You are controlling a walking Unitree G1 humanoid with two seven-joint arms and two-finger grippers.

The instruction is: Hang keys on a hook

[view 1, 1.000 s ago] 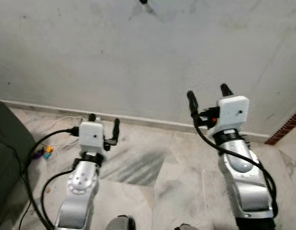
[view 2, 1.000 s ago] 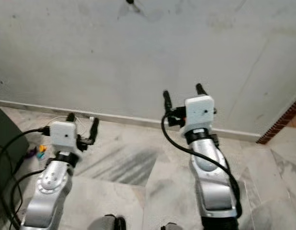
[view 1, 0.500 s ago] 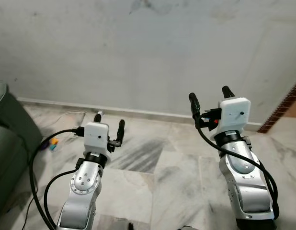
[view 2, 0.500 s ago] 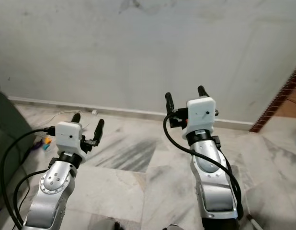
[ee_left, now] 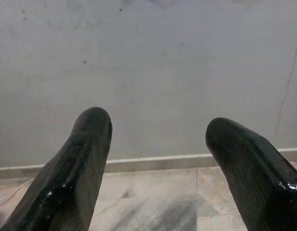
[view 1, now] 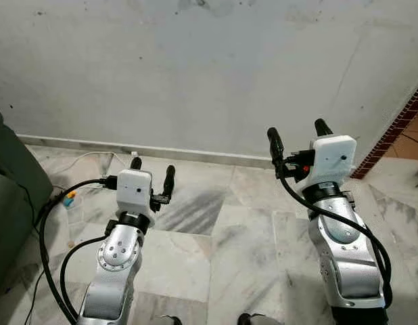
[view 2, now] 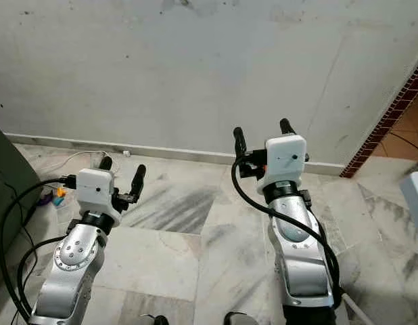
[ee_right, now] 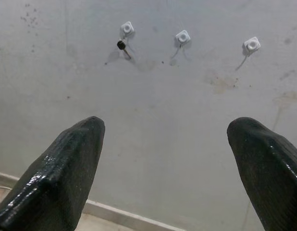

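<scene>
- Right wrist view is where the task stuff can be seen: three small white hooks are stuck in a row high on the grey wall (ee_right: 153, 120), and a dark key (ee_right: 122, 45) is already hung from the first hook (ee_right: 127, 28).
- The middle hook (ee_right: 182, 36) and the last hook (ee_right: 252, 44) are left bare, with just faint smudges below them.
- The right gripper (view 1: 297, 133) is raised in front of the wall, fingers spread wide apart, and nothing is held between them. The fingertips (ee_right: 67, 159) are seen well below the hooks in its wrist view.
- The left gripper (view 1: 152, 173) is held lower, out over the floor, and it's spread apart too, with nothing pinched. Only plain wall, the pale skirting strip (ee_left: 153, 162) at its foot and some marble floor are framed between its fingers (ee_left: 76, 163).
- From the head views, a marble tile floor (view 1: 222, 230) is seen below both silver arms, with a darker streaky patch between them.
- A dark green piece of furniture (view 1: 9, 203) is parked at the robot's left, and loose black and white cables plus some small colourful bits (view 1: 70, 197) are left on the floor beside it.
- A brick edge (view 1: 391, 132) is seen at the robot's right, where the wall ends.
</scene>
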